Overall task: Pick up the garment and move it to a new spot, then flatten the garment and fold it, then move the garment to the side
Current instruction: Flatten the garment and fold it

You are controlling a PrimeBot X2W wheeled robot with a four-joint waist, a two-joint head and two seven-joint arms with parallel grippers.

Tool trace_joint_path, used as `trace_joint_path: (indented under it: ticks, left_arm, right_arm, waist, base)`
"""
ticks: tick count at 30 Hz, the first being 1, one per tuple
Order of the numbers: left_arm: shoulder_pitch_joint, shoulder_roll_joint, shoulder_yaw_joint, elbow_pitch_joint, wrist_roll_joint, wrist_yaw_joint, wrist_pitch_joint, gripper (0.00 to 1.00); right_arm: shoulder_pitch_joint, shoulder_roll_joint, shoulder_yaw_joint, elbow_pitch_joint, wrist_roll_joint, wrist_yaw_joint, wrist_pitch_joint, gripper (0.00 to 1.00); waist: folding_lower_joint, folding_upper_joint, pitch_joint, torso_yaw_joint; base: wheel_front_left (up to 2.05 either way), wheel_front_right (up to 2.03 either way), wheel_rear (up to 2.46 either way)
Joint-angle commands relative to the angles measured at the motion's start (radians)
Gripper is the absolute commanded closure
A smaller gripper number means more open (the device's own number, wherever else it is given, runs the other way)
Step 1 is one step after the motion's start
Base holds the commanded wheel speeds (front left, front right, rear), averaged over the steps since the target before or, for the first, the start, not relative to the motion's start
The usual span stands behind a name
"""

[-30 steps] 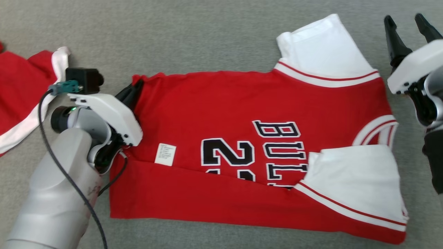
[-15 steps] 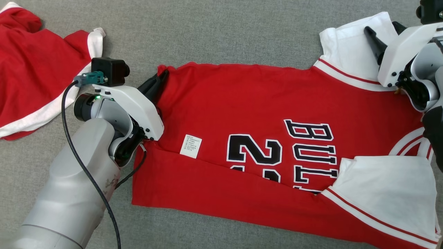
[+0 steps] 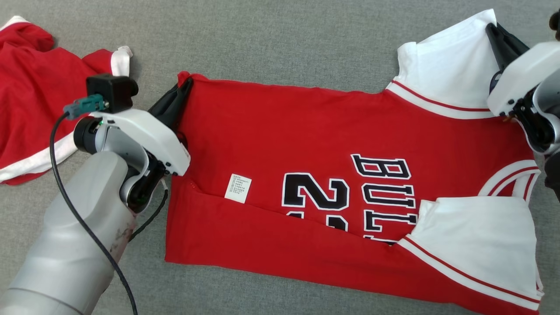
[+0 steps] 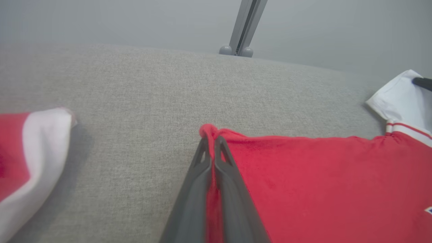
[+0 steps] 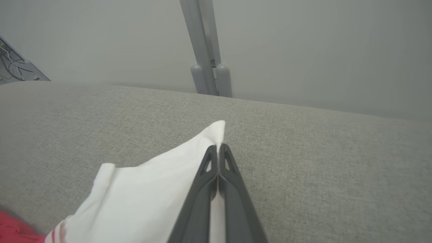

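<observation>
The fingers (image 4: 197,189) of the left gripper (image 3: 187,82) are pressed together. In the left wrist view we find a thin strip of red cloth pinched between them, with a small red bunch standing just above the tips. That cloth belongs to the garment (image 3: 280,131), a red jersey spread across the middle and right of the head view on a grey fabric surface (image 3: 280,39). The pinched point is the jersey's upper left corner. The fingers (image 5: 202,199) of the right gripper (image 3: 493,28) are likewise clenched tip to tip, on the outer corner of the far white sleeve (image 3: 442,74) at the upper right of the head view. In the right wrist view white cloth shows between those fingers and peaks just above the tips. We cannot tell whether either held corner is raised off the surface. A lower band of the jersey lies folded up over the body, along a line running from left of centre down towards the right. This fold cuts across the bottom of the black number (image 3: 315,194) and the black lettering (image 3: 387,194). A small white label (image 3: 238,188) lies on the red just above the fold. The second white sleeve (image 3: 477,236) lies flat over the folded band at the lower right. A separate red and white cloth (image 3: 30,87) lies crumpled at the upper left, well apart from the jersey. In both wrist views a grey post (image 5: 202,44) stands beyond the far edge of the surface.
</observation>
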Motion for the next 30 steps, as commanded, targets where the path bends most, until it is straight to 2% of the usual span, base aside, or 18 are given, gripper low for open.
trace_joint_path:
  ticks: [1,8,11,18,24,30]
  left_arm:
    - [0.020,0.019,0.002,-0.013,0.000,-0.002,-0.017,1.00]
    - [0.135,0.083,0.027,-0.142,-0.016,0.040,-0.056,1.00]
    - [0.184,0.101,0.039,-0.198,-0.032,0.051,-0.059,1.00]
    - [0.350,0.199,0.091,-0.413,-0.072,0.143,-0.056,1.00]
    - [0.485,0.271,0.128,-0.584,-0.104,0.225,-0.043,1.00]
    - [0.606,0.298,0.144,-0.684,-0.153,0.278,-0.024,1.00]
  right_arm:
    - [0.031,-0.030,0.010,-0.036,0.016,0.000,-0.032,1.00]
    - [0.212,-0.110,0.061,-0.281,0.124,0.000,-0.075,1.00]
    - [0.284,-0.123,0.060,-0.360,0.159,0.000,-0.074,1.00]
    - [0.534,-0.186,-0.026,-0.583,0.233,0.000,-0.063,1.00]
    - [0.738,-0.166,-0.125,-0.736,0.235,0.000,-0.039,1.00]
    - [0.924,-0.104,-0.229,-0.844,0.215,0.000,0.024,1.00]
  waist:
    - [0.0000,0.0000,-0.012,-0.009]
    - [0.0000,0.0000,-0.051,-0.046]
    - [0.0000,0.0000,-0.063,-0.058]
    - [0.0000,0.0000,-0.093,-0.090]
    - [0.0000,0.0000,-0.120,-0.107]
    - [0.0000,0.0000,-0.141,-0.120]
  base:
    - [0.00,0.00,0.00]
    - [0.00,0.00,0.00]
    - [0.00,0.00,0.00]
    - [0.00,0.00,0.00]
    - [0.00,0.00,0.00]
    - [0.00,0.00,0.00]
